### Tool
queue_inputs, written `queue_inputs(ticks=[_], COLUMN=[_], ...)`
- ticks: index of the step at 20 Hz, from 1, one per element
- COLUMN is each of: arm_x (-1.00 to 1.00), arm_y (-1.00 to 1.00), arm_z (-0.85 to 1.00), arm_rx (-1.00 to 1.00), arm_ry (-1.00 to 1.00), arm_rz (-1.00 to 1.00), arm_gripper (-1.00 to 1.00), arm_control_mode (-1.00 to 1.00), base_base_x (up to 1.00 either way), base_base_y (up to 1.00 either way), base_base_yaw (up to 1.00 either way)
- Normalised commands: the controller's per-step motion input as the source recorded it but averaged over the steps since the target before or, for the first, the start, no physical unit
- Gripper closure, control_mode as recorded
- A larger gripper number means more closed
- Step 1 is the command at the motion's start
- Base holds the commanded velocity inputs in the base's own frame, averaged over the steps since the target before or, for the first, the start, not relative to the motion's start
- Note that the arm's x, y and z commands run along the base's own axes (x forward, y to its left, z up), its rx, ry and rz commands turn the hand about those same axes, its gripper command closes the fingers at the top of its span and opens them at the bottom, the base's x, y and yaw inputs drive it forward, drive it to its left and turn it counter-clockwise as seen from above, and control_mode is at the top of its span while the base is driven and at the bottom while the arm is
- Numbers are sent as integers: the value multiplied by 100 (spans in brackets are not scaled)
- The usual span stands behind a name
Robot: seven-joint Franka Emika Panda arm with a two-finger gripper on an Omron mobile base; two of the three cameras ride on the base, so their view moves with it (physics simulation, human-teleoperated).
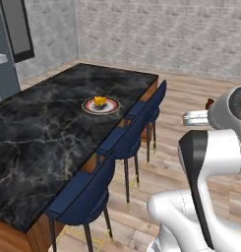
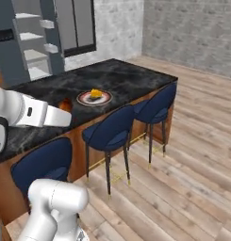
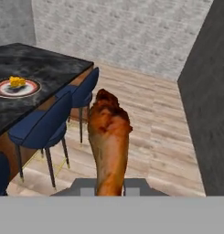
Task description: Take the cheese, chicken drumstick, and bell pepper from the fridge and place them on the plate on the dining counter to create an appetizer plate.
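I see my gripper [image 3: 109, 188] clamped on the brown lumpy chicken drumstick [image 3: 109, 146], held over the wooden floor beside the blue stools. The yellow-orange cheese wedge [image 1: 99, 101] sits on the round white orange-rimmed plate [image 1: 111, 108] atop the black marble dining counter [image 1: 48, 142].

A home kitchen, probably open-plan: a black marble dining counter [image 1: 48, 142] lined with navy bar stools [image 2: 110, 134], a fridge [image 2: 27, 44] with white shelves, wood plank floor [image 2: 192, 155] and grey brick walls [image 1: 166, 34].
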Motion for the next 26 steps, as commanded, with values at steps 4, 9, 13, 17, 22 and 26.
queue_inputs(ticks=[4,9,13,17,22,26], arm_x=[0,0,0,0,0,0], arm_y=[0,0,0,0,0,0], arm_z=[0,0,0,0,0,0], arm_rx=[0,0,0,0,0,0], arm_ry=[0,0,0,0,0,0], arm_rz=[0,0,0,0,0,0], arm_gripper=[100,100,100,100,100,100], arm_control_mode=[100,100,100,100,100,100], base_base_x=[100,97,86,80,81,95], base_base_y=[-97,-100,-97,-93,-84,-58], base_base_yaw=[51,51,54,57,60,65])
